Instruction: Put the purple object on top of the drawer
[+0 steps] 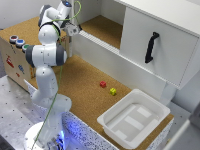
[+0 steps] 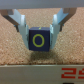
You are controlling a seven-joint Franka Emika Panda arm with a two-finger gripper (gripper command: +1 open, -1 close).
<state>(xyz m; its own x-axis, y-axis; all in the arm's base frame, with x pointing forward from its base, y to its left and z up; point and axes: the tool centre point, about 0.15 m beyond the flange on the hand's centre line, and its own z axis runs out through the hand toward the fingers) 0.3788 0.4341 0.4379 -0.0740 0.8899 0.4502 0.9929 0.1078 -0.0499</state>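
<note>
In the wrist view a purple cube [image 2: 38, 39] with a yellow ring on its face sits between my two fingers [image 2: 20, 22]. My gripper [image 2: 39, 31] is shut on it, and it hangs well above the cork surface [image 2: 20, 57], casting a shadow below. In the exterior view my gripper [image 1: 74, 30] is raised at the back, over the cork near the white ledge, and the cube is too small to make out there. The white drawer unit [image 1: 162, 45] with a black handle [image 1: 151, 47] stands to the exterior view's right of my gripper, its flat top [image 1: 167, 10] higher up.
A red block [image 1: 103, 84] and a yellow-green block [image 1: 113, 91] lie on the cork. A white bin [image 1: 134, 117] sits at the front right. A wooden box [image 1: 14, 57] with coloured push buttons stands at the left. A white ledge [image 1: 100, 47] runs beside the cabinet.
</note>
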